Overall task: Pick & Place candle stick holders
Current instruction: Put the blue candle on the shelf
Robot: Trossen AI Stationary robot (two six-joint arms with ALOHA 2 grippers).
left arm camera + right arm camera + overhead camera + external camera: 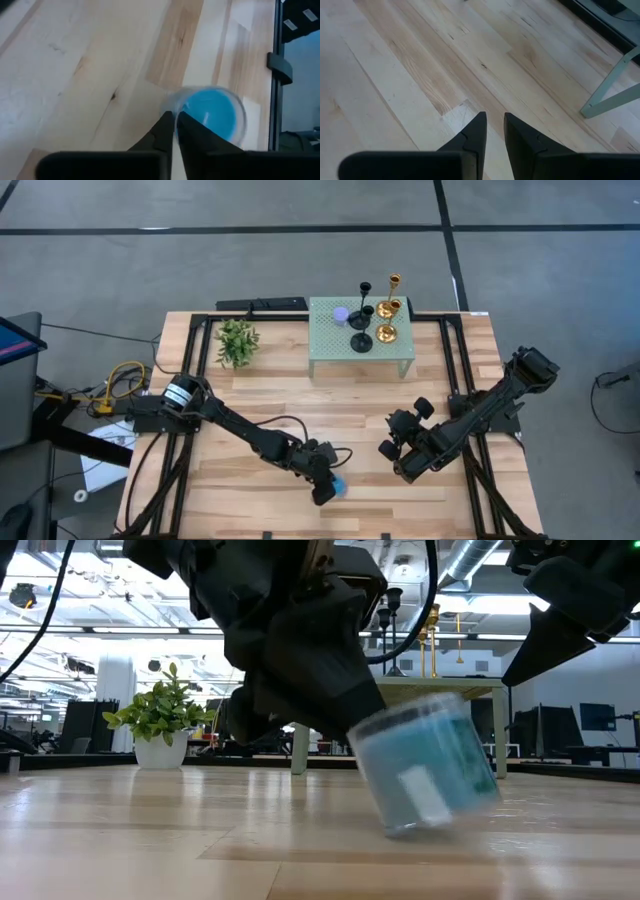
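The left gripper [330, 488] is down low at the table's [260, 410] six o'clock edge, fingers pinched on the rim of a blue cup [430, 775]. The low view shows the cup tilted, one edge of its base touching the wood, so it looks caught mid-placement or mid-lift; which one, I cannot tell. In the left wrist view the two fingers [167, 132] sit nearly together over the cup's wall, a thin rim grip, and a tippy one by my reckoning.

The left arm stretches long from nine o'clock, elbow low, wrist angled down toward the cup.

The right gripper [395, 455] hangs just past centre toward four o'clock, well above bare wood, its fingers slightly apart and holding nothing.

The holders [378, 310] are all up at twelve o'clock on the small green stand [330, 345], two black and two gold, upright and bunched on its right half beside a purple piece [341, 315]. A plant [237, 340] sits at ten o'clock.
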